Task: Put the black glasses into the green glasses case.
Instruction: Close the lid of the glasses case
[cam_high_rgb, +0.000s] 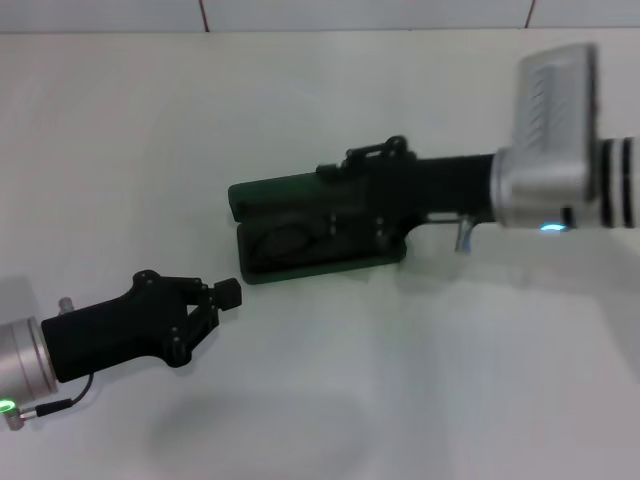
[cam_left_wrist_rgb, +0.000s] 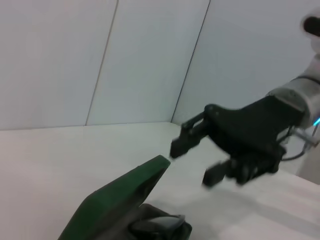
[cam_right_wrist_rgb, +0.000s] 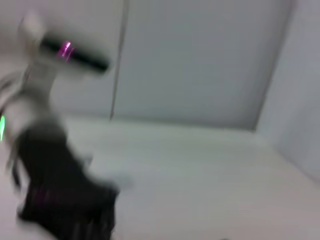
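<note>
A plain white bench (cam_high_rgb: 330, 400) fills the scene, with pale wall panels behind it.

Nearest the robot, the left hand (cam_high_rgb: 222, 297) hangs low over the bench on the robot's left, right beside the case and holding nothing. Its black fingers (cam_high_rgb: 228, 292) look drawn close together at the tips, though whether they are fully pressed together cannot be told.

Farther out, near the middle of the bench, the green glasses case (cam_high_rgb: 262, 198) lies open, its lid raised; the left wrist view shows the lid tilted up on its hinge side. The black glasses (cam_high_rgb: 285, 242) lie inside the lower tray, against the dark lining, with one rounded lens visible.

The right hand (cam_left_wrist_rgb: 192, 161) reaches in from the robot's right and sits over the right half of the case. In the left wrist view its fingers (cam_left_wrist_rgb: 180, 145) are spread apart with nothing between them, hovering just above the edge of the raised lid.
</note>
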